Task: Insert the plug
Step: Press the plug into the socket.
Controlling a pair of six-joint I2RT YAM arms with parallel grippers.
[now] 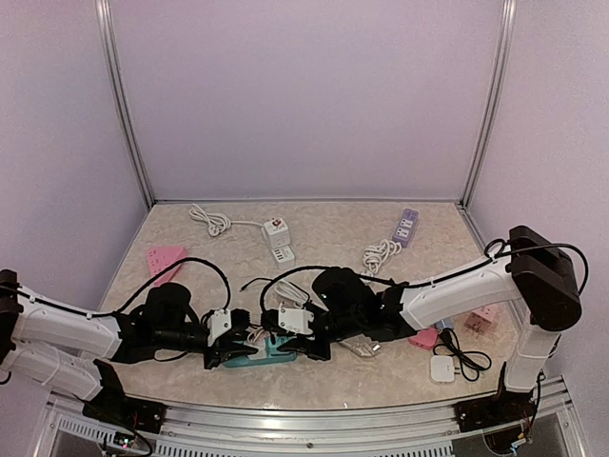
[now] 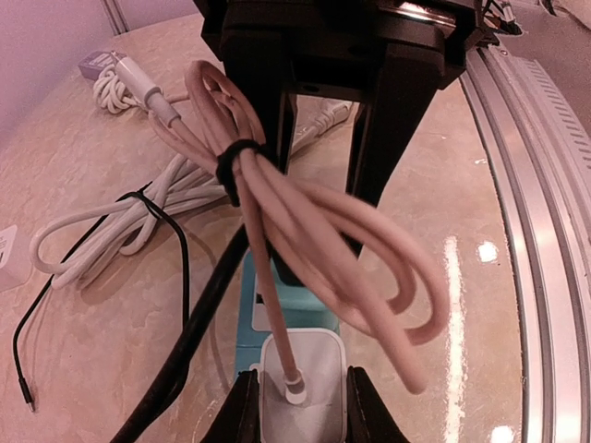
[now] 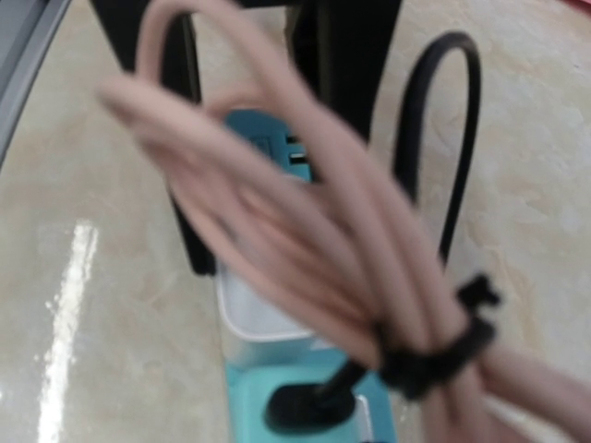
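Note:
A white plug (image 2: pixel 303 388) with a pink cord bundle (image 2: pixel 305 221) tied by a black strap stands on the teal power strip (image 2: pixel 277 305). My left gripper (image 2: pixel 303 399) is shut on the plug's two sides. My right gripper (image 1: pixel 303 345) faces it, and its black fingers (image 2: pixel 392 111) stand down either side of the strip's far end, shut on it. In the right wrist view the blurred pink bundle (image 3: pixel 305 231) covers most of the white plug (image 3: pixel 259 318). A black plug (image 3: pixel 309 406) sits in the teal strip (image 3: pixel 249 388). How deep the white plug's prongs sit is hidden.
A white power strip (image 1: pixel 277 235) with its cord lies at the back, a purple one (image 1: pixel 406 227) at the back right. Pink items (image 1: pixel 166 259) (image 1: pixel 423 338) and a white adapter (image 1: pixel 442 368) lie to the sides. A white cable coil (image 2: pixel 111 231) lies behind the strip. A metal rail (image 2: pixel 536 185) runs along the near edge.

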